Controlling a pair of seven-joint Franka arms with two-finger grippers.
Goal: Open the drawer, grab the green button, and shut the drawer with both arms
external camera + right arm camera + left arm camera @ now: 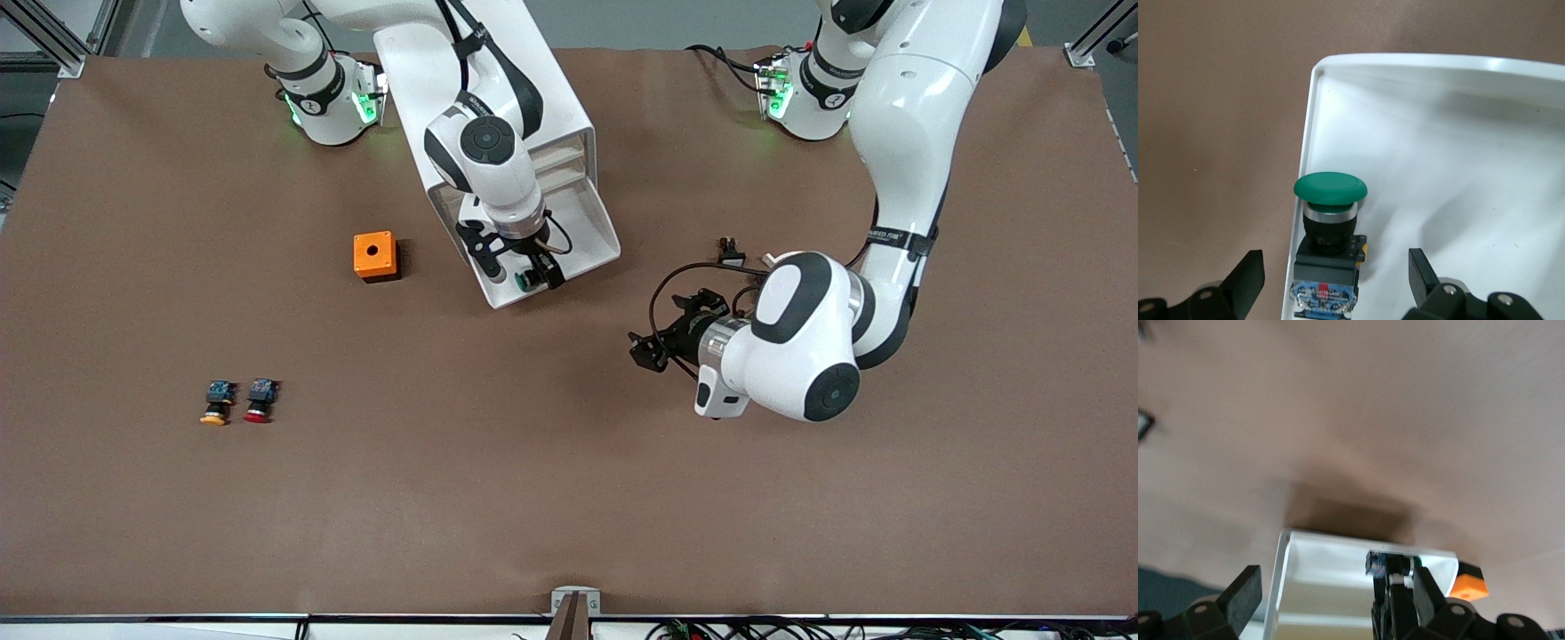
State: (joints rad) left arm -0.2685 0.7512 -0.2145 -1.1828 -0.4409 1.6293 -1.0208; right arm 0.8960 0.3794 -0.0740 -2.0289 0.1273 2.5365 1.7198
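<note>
The white cabinet (551, 116) lies on the table with one drawer (591, 231) pulled out toward the front camera. The green-capped button (526, 280) (1330, 200) lies on its side in the drawer's corner, against the front rim. My right gripper (526, 272) (1335, 263) is down over it, open, one finger on each side of the blue rear block with gaps showing. My left gripper (660, 331) (1337, 583) hovers open and empty over the table beside the drawer, toward the left arm's end. It faces the drawer (1338, 560) and the button (1375, 563).
An orange box (374, 256) with a round hole sits beside the cabinet toward the right arm's end. An orange-capped button (216, 404) and a red-capped button (259, 402) lie side by side nearer the front camera. A small black part (731, 253) rests near the left arm.
</note>
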